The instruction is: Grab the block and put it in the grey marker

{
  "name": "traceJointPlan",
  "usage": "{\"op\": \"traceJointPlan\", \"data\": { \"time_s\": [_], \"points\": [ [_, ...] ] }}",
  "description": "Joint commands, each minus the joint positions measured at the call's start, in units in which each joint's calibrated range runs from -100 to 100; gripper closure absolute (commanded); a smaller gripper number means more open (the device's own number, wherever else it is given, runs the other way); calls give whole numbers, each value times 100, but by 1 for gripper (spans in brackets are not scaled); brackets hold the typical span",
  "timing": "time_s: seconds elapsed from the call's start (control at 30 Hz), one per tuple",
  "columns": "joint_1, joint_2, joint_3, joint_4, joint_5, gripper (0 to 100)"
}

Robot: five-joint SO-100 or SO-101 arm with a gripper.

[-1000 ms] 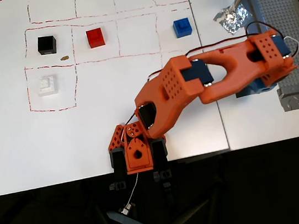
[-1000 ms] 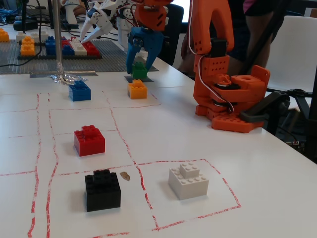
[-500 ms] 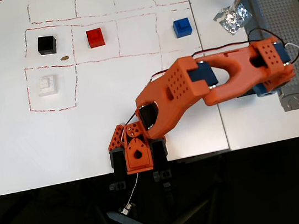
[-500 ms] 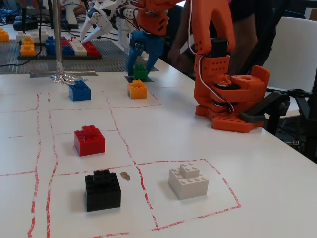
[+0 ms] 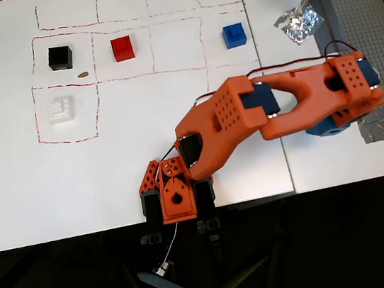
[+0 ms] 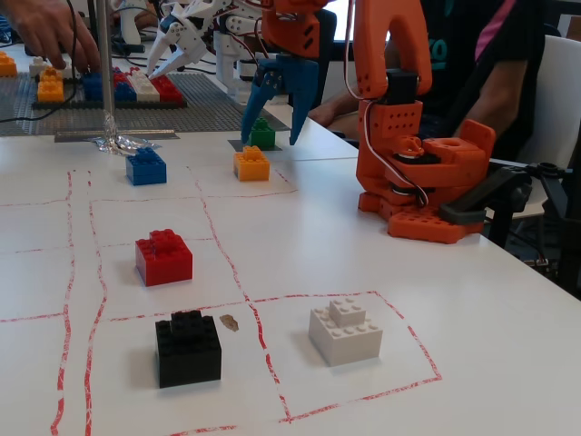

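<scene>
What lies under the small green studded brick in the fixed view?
A flat grey square patch shows beneath the small green studded brick, at its left and right; the brick hides the middle.

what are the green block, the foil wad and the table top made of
Green block: looks like moulded hard plastic, glossy, with studs on top like the other bricks. Foil wad: crumpled metal foil by its look, silvery with bright creased facets. Table top: a smooth white surface with a soft sheen, perhaps laminate; red lines are drawn on it.

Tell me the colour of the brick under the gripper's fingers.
Bright green. The brick shows best in the fixed view, sitting below the blue gripper.
</scene>
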Motion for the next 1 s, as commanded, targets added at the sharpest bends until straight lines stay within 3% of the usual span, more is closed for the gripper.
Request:
{"op": "traceJointPlan", "data": {
  "time_s": [0.0,0.2,0.53,0.83,0.97],
  "points": [
    [-547,-1486,-526,673,-264,67],
    [-1994,-2864,607,1024,-943,71],
    [-5381,-4390,2384,869,-2427,79],
    [-7569,-6035,4433,-1522,-3194,99],
    [-8002,-6673,5322,-2518,-3590,100]
  ]
}}
